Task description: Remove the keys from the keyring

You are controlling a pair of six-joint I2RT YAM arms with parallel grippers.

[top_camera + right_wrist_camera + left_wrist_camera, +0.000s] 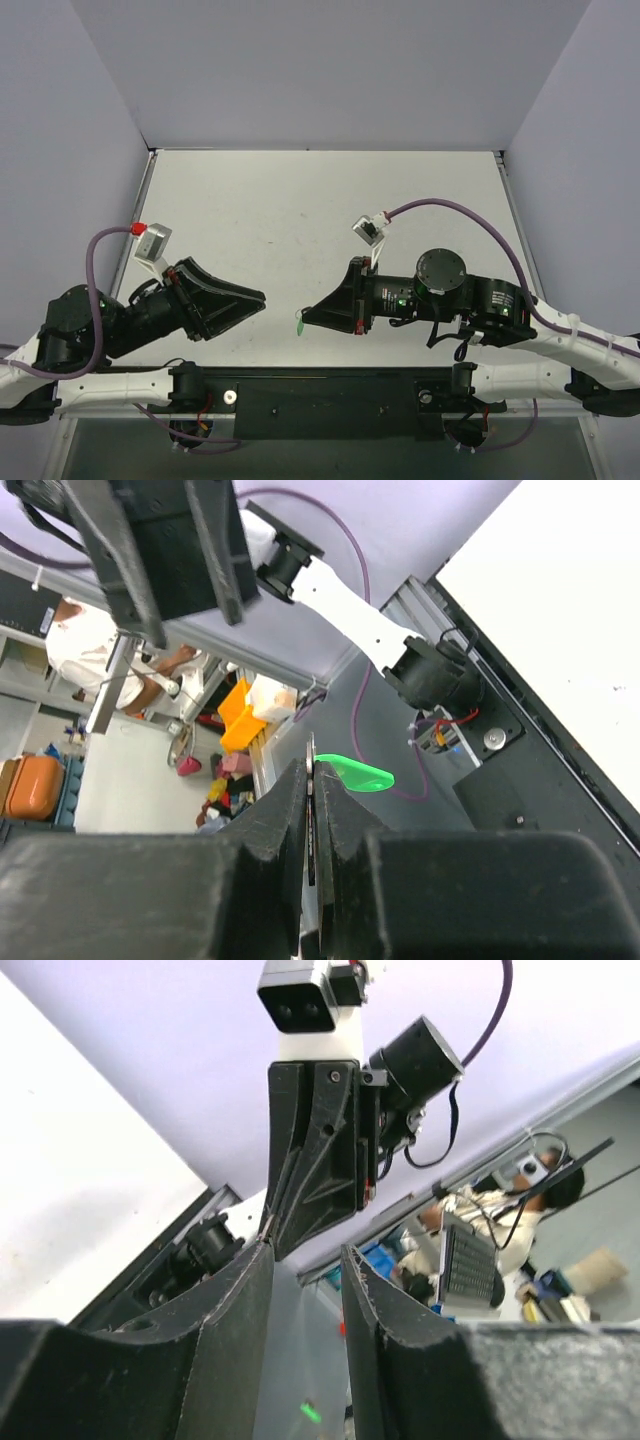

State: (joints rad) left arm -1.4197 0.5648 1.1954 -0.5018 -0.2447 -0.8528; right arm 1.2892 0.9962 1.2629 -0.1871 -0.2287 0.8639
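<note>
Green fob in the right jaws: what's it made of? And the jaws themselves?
Green keyring fob: likely plastic; bright, smooth, translucent-looking with a soft sheen. Right gripper jaws: black matte plastic by the look, possibly 3D-printed; grainy, rough-edged surface.
</note>
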